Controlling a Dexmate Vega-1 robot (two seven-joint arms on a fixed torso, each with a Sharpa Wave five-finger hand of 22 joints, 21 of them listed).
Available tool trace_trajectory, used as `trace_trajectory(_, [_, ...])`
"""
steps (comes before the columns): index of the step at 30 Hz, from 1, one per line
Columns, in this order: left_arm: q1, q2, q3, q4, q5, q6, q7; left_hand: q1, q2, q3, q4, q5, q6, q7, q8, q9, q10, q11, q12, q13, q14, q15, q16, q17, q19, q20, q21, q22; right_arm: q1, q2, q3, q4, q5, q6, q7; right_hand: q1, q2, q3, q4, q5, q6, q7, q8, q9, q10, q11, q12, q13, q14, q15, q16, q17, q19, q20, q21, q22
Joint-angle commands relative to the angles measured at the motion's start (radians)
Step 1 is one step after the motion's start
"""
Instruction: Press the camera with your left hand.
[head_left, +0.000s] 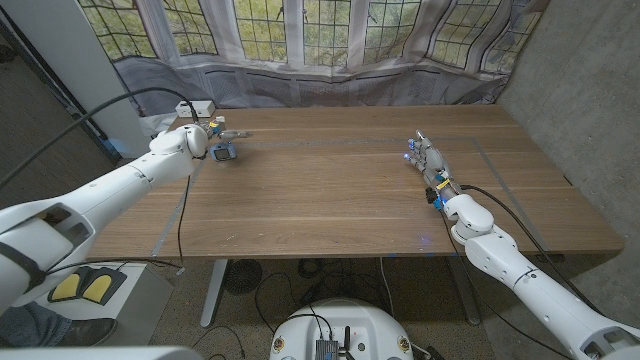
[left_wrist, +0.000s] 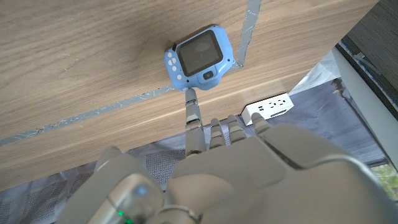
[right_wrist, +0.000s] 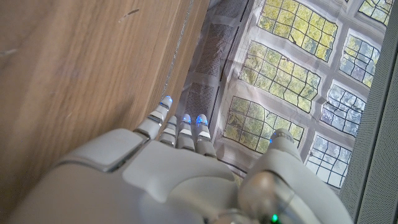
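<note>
The small blue toy camera with a grey screen (left_wrist: 199, 57) lies on the wooden table (head_left: 340, 190) just in front of the left hand (left_wrist: 230, 174), which points one finger (left_wrist: 193, 118) straight out to the camera's edge while the other fingers are curled in and hold nothing. I judge that the pressing step is about to happen or just begins; whether the fingertip already touches I cannot tell, so the next move calls for a short, gentle push onto the camera body. The right hand (head_left: 428, 162) waits well apart above the table, fingers together, holding nothing.

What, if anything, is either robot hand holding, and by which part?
Nothing is held. The left hand reaches one finger to the top edge of the blue camera, without gripping it. The right hand holds nothing.
</note>
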Motion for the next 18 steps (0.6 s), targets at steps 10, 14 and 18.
trace_trajectory(10, [0.031, 0.019, -0.033, -0.055, -0.018, 0.008, 0.031, 0.015, 0.011, -0.004, 0.0, 0.006, -0.012, -0.018, -0.008, 0.002, 0.001, -0.005, 0.006, 0.0, 0.015, 0.0, 0.005, 0.002, -0.004, 0.003, 0.011, 0.003, -0.016, -0.004, 0.005, -0.017, 0.003, 0.006, -0.004, -0.008, 0.0, 0.002, -0.004, 0.006, 0.007, -0.002, 0.0, 0.004, 0.002, 0.004, -0.001, 0.006, 0.004, 0.011, -0.004, 0.002, 0.002, 0.004, -0.004, 0.004])
trace_trajectory(14, [0.035, 0.018, -0.036, -0.06, -0.021, 0.015, 0.034, 0.017, 0.013, -0.003, -0.001, 0.007, -0.01, -0.018, -0.007, 0.002, 0.002, -0.005, 0.007, 0.0, 0.018, 0.0, 0.005, 0.002, -0.003, 0.003, 0.012, 0.003, -0.019, -0.009, 0.004, -0.019, -0.003, 0.009, -0.003, -0.009, 0.0, 0.002, -0.004, 0.006, 0.007, -0.003, 0.0, 0.004, 0.002, 0.004, -0.001, 0.006, 0.004, 0.012, -0.004, 0.002, 0.003, 0.005, -0.004, 0.004])
trace_trajectory(18, [0.038, 0.02, -0.035, -0.065, -0.019, 0.017, 0.034, 0.022, 0.021, -0.001, -0.001, 0.008, 0.005, -0.02, -0.002, 0.002, 0.007, -0.007, 0.008, 0.0, 0.027, -0.012, 0.007, 0.002, -0.002, 0.003, 0.013, 0.003, -0.024, -0.009, 0.006, -0.024, 0.002, 0.006, -0.006, -0.009, 0.0, 0.002, -0.004, 0.006, 0.007, -0.003, 0.0, 0.004, 0.001, 0.004, -0.002, 0.006, 0.005, 0.012, -0.004, 0.002, 0.003, 0.005, -0.003, 0.004])
